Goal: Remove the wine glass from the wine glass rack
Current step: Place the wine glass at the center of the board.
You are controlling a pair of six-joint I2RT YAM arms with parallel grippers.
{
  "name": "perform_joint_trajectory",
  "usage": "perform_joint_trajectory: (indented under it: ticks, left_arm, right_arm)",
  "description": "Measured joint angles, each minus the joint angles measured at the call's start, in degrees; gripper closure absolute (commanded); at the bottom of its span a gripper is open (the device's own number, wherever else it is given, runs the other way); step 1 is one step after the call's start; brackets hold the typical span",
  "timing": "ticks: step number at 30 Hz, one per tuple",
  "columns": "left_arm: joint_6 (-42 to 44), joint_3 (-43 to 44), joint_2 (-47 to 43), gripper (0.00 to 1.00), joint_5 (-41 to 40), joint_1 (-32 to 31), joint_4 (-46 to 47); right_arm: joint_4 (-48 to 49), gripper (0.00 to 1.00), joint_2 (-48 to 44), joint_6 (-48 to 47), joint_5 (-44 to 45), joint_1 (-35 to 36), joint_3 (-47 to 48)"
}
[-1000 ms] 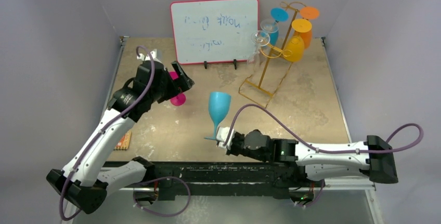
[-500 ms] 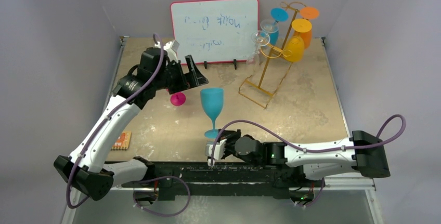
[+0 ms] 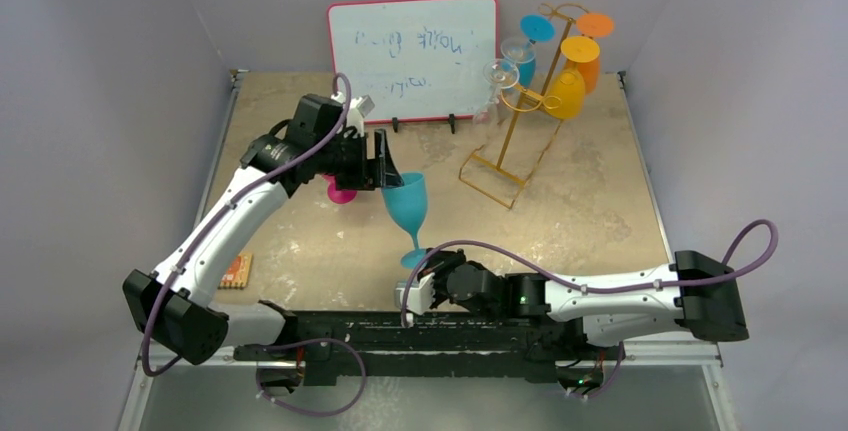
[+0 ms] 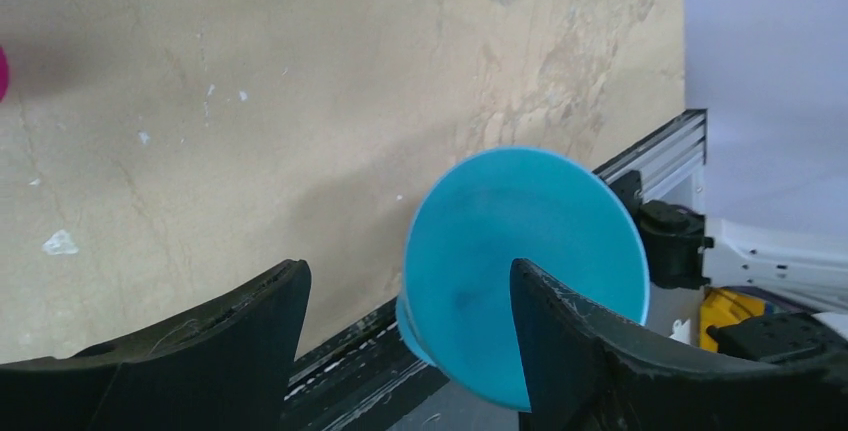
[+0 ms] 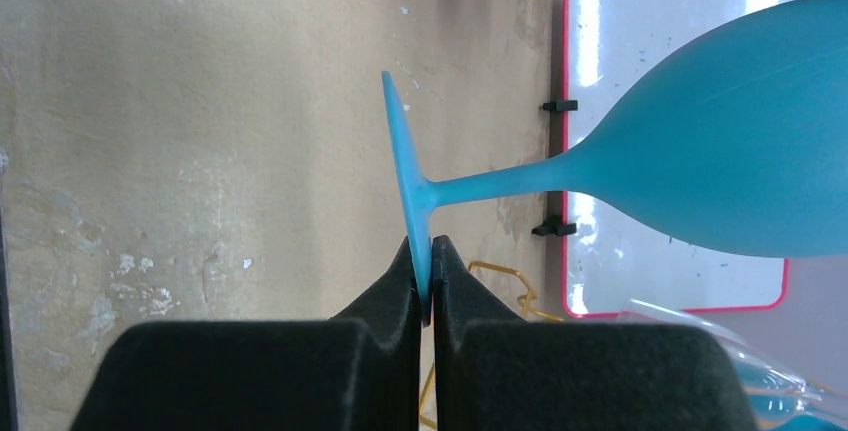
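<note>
A blue wine glass (image 3: 405, 206) is off the gold wine glass rack (image 3: 515, 121) and leans over the middle of the table. My right gripper (image 3: 420, 286) is shut on the rim of its foot (image 5: 405, 171), with the stem and bowl (image 5: 740, 141) pointing away. My left gripper (image 3: 388, 173) stands open at the bowl's mouth (image 4: 500, 241). In the left wrist view the right finger (image 4: 580, 351) overlaps the rim, while the left finger (image 4: 230, 351) stays apart from it.
Blue (image 3: 537, 29), orange (image 3: 585, 56), yellow (image 3: 567, 96) and clear (image 3: 500, 73) glasses hang on the rack. A red-framed whiteboard (image 3: 412, 56) stands at the back. A pink glass (image 3: 343, 191) sits behind my left arm. A small orange block (image 3: 237, 271) lies near the left front edge.
My left arm swung right from the pink glass to the blue glass's bowl and its jaws narrowed. My right gripper turned, tilting the glass.
</note>
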Motion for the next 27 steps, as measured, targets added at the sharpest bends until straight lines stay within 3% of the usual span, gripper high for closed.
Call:
perform_joint_trajectory:
  ticks: [6, 13, 17, 21, 25, 27]
  left_arm:
    - [4.63, 0.22, 0.72, 0.51, -1.4, -0.26, -3.69]
    - [9.42, 0.94, 4.5, 0.99, -2.21, -4.31, -5.86]
    - [9.53, 1.27, 4.66, 1.0, -3.72, -4.85, -6.4]
    - [9.49, 1.55, 4.61, 1.0, -4.28, -5.11, -6.56]
    - [9.51, 1.57, 4.39, 1.0, -4.96, -5.42, -6.84]
    - [9.51, 1.57, 4.13, 1.0, -5.99, -5.6, -7.13]
  right_arm:
    - [-1.49, 1.0, -0.02, -2.29, 0.11, 0.15, 0.0]
    - [-1.81, 1.0, 1.88, -5.31, 1.25, 0.33, 0.0]
    - [-2.58, 0.92, 1.95, -5.73, 1.42, 0.57, -0.04]
    - [-2.58, 0.7, 1.95, -5.18, 1.49, 0.55, -0.07]
    - [-2.49, 0.61, 1.9, -3.91, 1.51, 0.52, -0.07]
    - [-2.23, 0.51, 1.77, -2.95, 1.53, 0.52, -0.07]
